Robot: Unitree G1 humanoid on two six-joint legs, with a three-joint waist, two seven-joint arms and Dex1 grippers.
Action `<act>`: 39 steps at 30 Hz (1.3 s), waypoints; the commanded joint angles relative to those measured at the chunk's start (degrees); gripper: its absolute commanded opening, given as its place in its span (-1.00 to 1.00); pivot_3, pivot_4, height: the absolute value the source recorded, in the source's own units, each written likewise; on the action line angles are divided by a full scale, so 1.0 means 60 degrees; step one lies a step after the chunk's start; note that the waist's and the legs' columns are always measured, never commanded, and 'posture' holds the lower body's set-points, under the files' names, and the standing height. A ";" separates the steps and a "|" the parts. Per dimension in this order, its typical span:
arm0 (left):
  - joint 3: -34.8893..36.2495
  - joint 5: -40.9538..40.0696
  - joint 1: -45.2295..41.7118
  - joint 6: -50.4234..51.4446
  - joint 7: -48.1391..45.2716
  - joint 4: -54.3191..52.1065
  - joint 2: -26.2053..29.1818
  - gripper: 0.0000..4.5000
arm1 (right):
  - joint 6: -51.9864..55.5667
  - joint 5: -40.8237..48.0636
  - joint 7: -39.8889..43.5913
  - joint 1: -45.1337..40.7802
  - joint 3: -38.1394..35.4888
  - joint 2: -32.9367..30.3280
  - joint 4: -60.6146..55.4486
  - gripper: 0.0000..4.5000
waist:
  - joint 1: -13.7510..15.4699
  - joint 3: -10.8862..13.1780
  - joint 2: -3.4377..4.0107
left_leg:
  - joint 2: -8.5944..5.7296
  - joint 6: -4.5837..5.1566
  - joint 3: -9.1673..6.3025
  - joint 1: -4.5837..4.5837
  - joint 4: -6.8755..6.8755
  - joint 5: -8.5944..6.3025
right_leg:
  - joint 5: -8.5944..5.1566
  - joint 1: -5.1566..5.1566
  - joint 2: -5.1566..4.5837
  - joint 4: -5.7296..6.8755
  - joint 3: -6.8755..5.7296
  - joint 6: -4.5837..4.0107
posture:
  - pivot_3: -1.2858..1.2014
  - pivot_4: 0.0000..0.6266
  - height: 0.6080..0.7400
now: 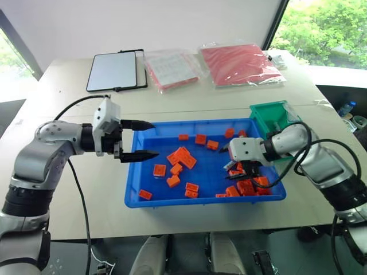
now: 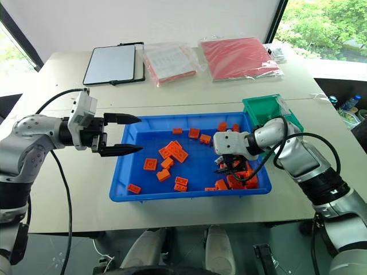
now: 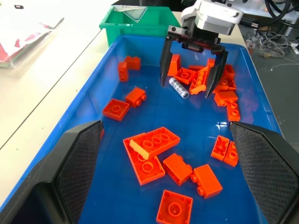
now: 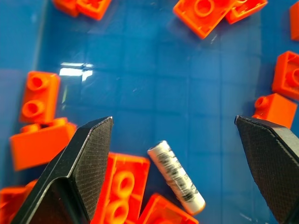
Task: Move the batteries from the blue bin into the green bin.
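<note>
Only one battery (image 4: 176,177) can be made out, lying on the floor of the blue bin (image 1: 133,193) among orange bricks (image 1: 181,156) at its right end, below the right gripper (image 3: 188,83), whose fingers are spread wide and grasp nothing. More batteries may be concealed by the brick heap, which cannot be counted exactly. The green bin (image 1: 265,113) is partly hidden behind the right arm at the blue bin's far right corner; its contents cannot be seen. The left gripper (image 1: 141,139) is held over the blue bin's left rim, fingers parted and empty.
</note>
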 commanded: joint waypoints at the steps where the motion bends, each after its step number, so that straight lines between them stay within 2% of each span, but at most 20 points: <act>1: 0.0409 -0.0150 0.0027 0.0029 0.0014 -0.0359 0.0190 1.00 | -0.0122 -0.0042 0.0235 -0.0485 -0.0446 -0.0070 0.0307 0.90 | 0.0010 0.0001 0.0002 | -0.0003 0.0000 0.0000 0.0000 0.0000 0.0000 | 0.0000 0.0000 -0.0002 0.0000 0.0000 0.0000 | 0.03 -0.52 0.93; 5: 0.0423 -0.0174 0.0043 0.0059 0.0078 -0.0410 0.0210 1.00 | 0.0112 0.0032 0.0576 -0.0903 -0.0566 -0.0056 0.1001 0.90 | 0.0002 0.0002 0.0001 | -0.0003 0.0000 0.0000 0.0000 0.0000 0.0000 | 0.0000 0.0002 -0.0003 -0.0001 -0.0001 0.0000 | 0.03 -0.52 0.93; 8: 0.0430 -0.0180 0.0037 0.0067 0.0108 -0.0423 0.0199 1.00 | -0.0562 -0.0409 0.0578 -0.0893 -0.0403 -0.0065 0.1389 0.90 | -0.0002 0.0002 0.0001 | -0.0002 0.0000 -0.0002 0.0000 -0.0002 0.0000 | 0.0000 0.0000 -0.0001 0.0000 -0.0001 0.0000 | 0.03 -0.52 0.93; 13: 0.0423 -0.0183 0.0030 0.0069 0.0162 -0.0456 0.0157 1.00 | -0.0235 -0.0548 0.0182 -0.1057 -0.0363 0.0715 0.1747 0.90 | -0.0059 0.0002 0.0001 | -0.0001 -0.0001 -0.0001 0.0001 -0.0002 0.0000 | 0.0000 -0.0001 0.0001 0.0001 0.0000 0.0000 | 0.03 -0.52 0.93; 24: 0.0554 -0.0272 0.0018 0.0132 0.0307 -0.0569 0.0189 1.00 | -0.1646 -0.1411 0.0484 -0.1267 -0.0097 0.1104 0.4090 0.90 | -0.0009 0.0003 0.0001 | -0.0007 -0.0005 0.0000 0.0007 0.0002 0.0003 | 0.0001 0.0007 0.0001 0.0004 0.0001 0.0001 | 0.03 -0.52 0.93; 27: 0.0603 -0.0259 0.0055 0.0144 0.0332 -0.0597 0.0183 1.00 | -0.1525 -0.1284 0.0427 -0.1311 -0.0280 0.1221 0.4372 0.51 | -0.0013 0.0002 0.0000 | -0.0006 -0.0005 -0.0002 0.0011 0.0001 0.0003 | 0.0001 0.0012 0.0002 0.0004 0.0001 0.0001 | 0.03 -0.52 0.93; 33: 0.0548 -0.0191 0.0000 0.0105 0.0346 -0.0521 0.0123 1.00 | -0.0606 -0.0514 0.0629 -0.0802 -0.0790 0.1190 0.3106 -0.84 | -0.0009 0.0002 0.0001 | -0.0006 -0.0005 -0.0004 0.0015 0.0000 0.0003 | 0.0002 0.0014 0.0002 0.0005 0.0001 0.0001 | 0.03 -0.52 0.93; 34: 0.0530 -0.0176 -0.0013 0.0089 0.0337 -0.0491 0.0114 1.00 | -0.0338 -0.0387 0.0520 -0.0687 -0.0971 0.1176 0.2778 -0.99 | -0.0008 0.0002 0.0001 | -0.0006 -0.0005 -0.0004 0.0014 -0.0001 0.0003 | 0.0002 0.0013 0.0002 0.0005 0.0001 0.0001 | 0.03 -0.52 0.93; 36: 0.0500 -0.0149 -0.0017 0.0057 0.0322 -0.0441 0.0099 1.00 | 0.0274 -0.0198 0.0079 -0.0451 -0.1464 0.1044 0.2079 -0.99 | -0.0004 0.0003 0.0002 | -0.0006 -0.0005 -0.0005 0.0013 -0.0001 0.0002 | 0.0002 0.0012 0.0002 0.0005 0.0001 0.0001 | 0.03 -0.52 0.93; 39: 0.0500 -0.0126 0.0033 0.0016 0.0290 -0.0395 0.0105 1.00 | 0.1836 0.0252 -0.0896 -0.0211 -0.2825 0.0689 0.0958 -0.99 | 0.0004 0.0004 0.0004 | -0.0006 -0.0005 -0.0005 0.0005 0.0000 0.0002 | 0.0002 0.0003 0.0000 0.0008 0.0002 0.0001 | 0.03 -0.52 0.93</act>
